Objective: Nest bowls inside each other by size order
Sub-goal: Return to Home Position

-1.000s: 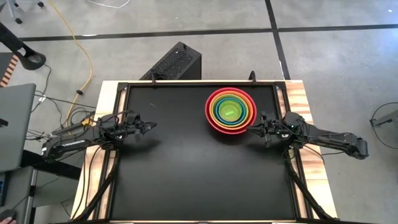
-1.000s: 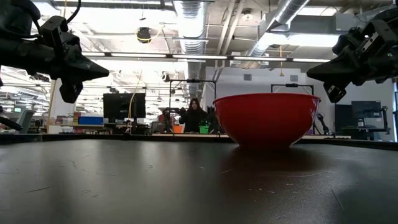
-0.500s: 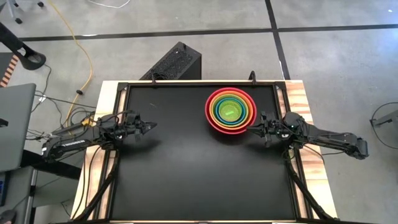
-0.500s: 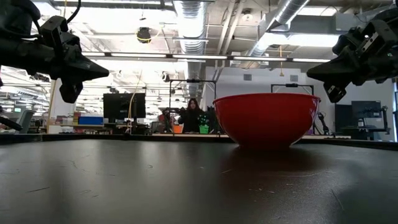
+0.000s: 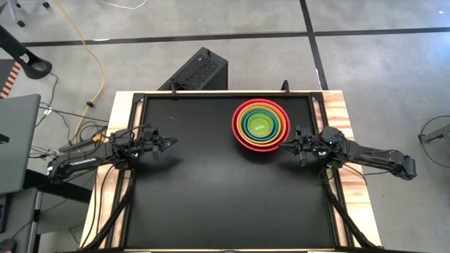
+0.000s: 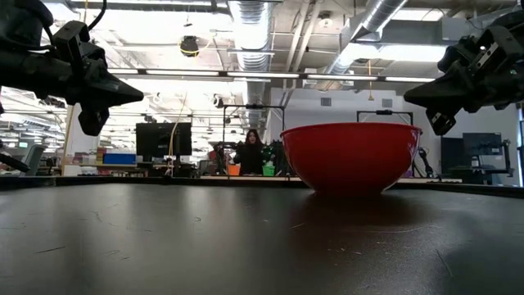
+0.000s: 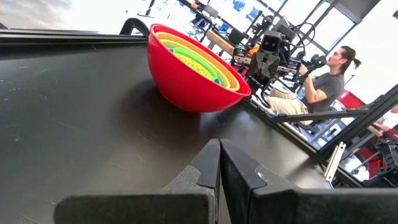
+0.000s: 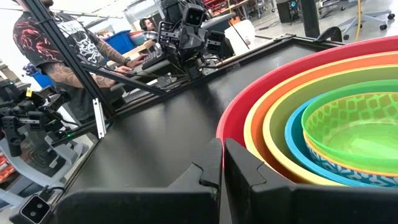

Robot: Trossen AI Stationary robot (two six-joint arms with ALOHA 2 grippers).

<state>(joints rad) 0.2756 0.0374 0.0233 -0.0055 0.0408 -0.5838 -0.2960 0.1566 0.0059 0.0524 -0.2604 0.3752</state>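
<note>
The bowls stand nested in one stack (image 5: 261, 125) at the far right of the black table, resting on the red bowl's base (image 6: 350, 187). Inside the red bowl (image 8: 249, 109) sit an orange (image 8: 273, 99), a lime-yellow, a blue (image 8: 298, 134) and a patterned green bowl (image 8: 354, 134). My right gripper (image 5: 282, 146) is shut and empty. It hovers just off the red bowl's rim on the stack's near-right side and higher than the rim (image 6: 407, 95). My left gripper (image 5: 171, 142) is shut and empty, in the air over the table's left part (image 6: 139, 96).
The black table top (image 5: 211, 197) has free room to the left of the stack and toward the near edge. A raised black frame (image 5: 225, 93) runs along the far edge. People sit beyond the table (image 7: 323, 81), (image 8: 68, 56).
</note>
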